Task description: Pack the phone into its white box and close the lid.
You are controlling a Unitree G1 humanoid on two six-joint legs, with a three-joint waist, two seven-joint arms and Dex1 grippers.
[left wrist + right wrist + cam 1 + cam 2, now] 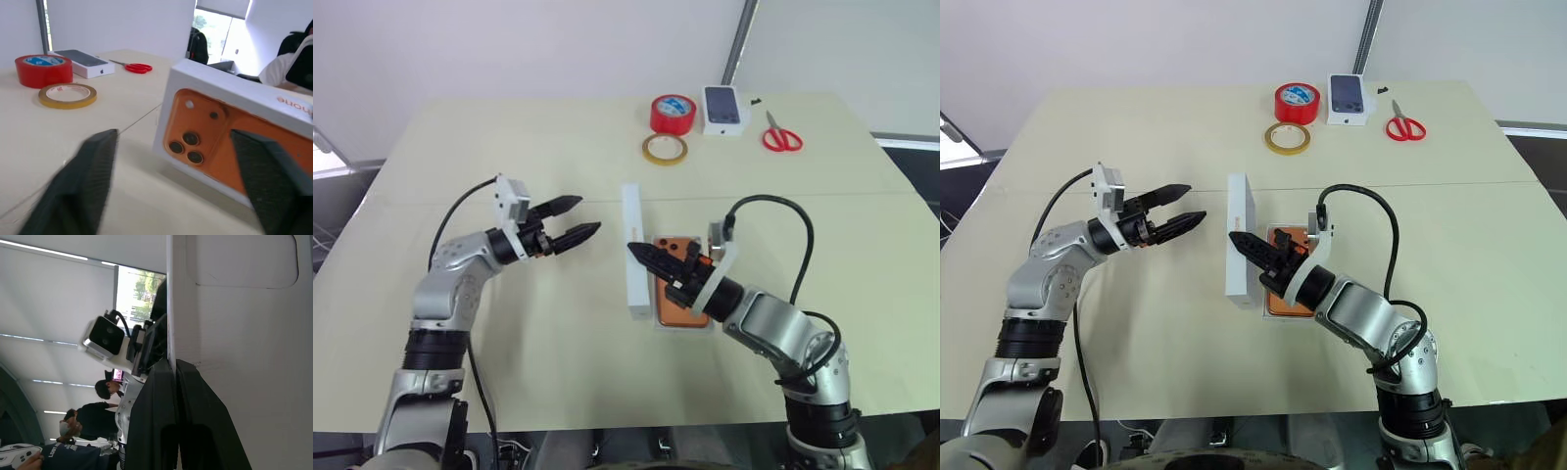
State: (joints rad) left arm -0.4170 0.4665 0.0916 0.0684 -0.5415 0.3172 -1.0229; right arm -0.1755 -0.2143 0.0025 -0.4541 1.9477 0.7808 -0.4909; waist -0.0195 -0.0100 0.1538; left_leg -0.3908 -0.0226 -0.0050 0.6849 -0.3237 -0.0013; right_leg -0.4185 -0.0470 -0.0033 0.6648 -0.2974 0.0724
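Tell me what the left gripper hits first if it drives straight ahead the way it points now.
Most likely the lid, standing on edge: the left gripper points at its orange printed face, with bare table between them.

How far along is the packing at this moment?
Done: the phone lies in the white box. In hand: the right end effector, shut, pinches the lid's wall, holding it on edge beside the box; the left end effector, open, is apart from it. Left: lowering the lid over the box and closing it.
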